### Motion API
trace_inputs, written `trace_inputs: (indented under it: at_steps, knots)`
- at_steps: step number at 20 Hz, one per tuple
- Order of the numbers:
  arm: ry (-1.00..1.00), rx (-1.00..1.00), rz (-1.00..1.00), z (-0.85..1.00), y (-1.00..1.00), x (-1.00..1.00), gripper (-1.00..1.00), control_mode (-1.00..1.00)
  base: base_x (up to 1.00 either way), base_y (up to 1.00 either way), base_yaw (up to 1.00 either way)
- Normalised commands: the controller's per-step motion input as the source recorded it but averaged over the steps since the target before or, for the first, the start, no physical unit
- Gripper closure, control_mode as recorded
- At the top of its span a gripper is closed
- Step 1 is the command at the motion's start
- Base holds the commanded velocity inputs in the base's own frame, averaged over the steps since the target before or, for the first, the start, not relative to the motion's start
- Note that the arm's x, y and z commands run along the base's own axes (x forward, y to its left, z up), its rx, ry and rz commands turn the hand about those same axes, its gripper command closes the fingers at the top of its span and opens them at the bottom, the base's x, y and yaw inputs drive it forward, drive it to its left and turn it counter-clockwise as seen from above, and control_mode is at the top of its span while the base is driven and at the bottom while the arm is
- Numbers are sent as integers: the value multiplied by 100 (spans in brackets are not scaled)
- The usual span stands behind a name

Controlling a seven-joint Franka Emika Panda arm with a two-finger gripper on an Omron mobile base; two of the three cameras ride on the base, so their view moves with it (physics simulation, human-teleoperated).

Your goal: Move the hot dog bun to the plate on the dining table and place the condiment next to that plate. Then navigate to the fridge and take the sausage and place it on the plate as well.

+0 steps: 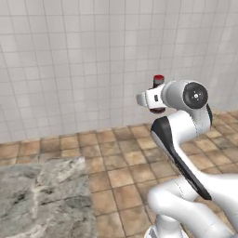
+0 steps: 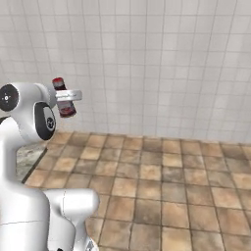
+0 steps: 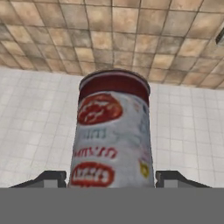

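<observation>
Gripper [image 3: 112,177] was clamped on the condiment [image 3: 113,131], jaws fairly wide apart w/ one dark finger tip [image 3: 48,178] at lower left of the hand view and the other at lower right, both pressed vs. the bottle's sides. Bottle sat centre frame there: a cylinder w/ pale label, red oval logos and a dark red band near its far end, surface smooth and glossy. In the left base view, lower left held a corner of the dining table [image 1: 42,195], grey veined marble, rough-looking pattern, flat top. Centre and right: square terracotta floor tiles [image 1: 121,158], mottled brown, w/ dark grout. Upper half: white glazed wall tiles [image 1: 69,60] in a regular grid. Right of centre, the condiment [image 1: 158,80] showed its red cap poking above the white hand, held off the floor, well apart from the table. In the right base view the condiment [image 2: 62,98] sat upper left, tilted a bit, dark red body crossed by the pale gripper [image 2: 68,94]; a sliver of table edge [image 2: 24,159] lay at mid left.
</observation>
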Motion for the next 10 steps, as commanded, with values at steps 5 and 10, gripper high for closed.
trace_inputs:
  at_steps: [5, 10]
  knots:
    - [0, 0, 0, 0, 0, 0, 100, 100, 100, -19, 10]
    - [0, 0, 0, 0, 0, 0, 100, 100, 100, -28, 17]
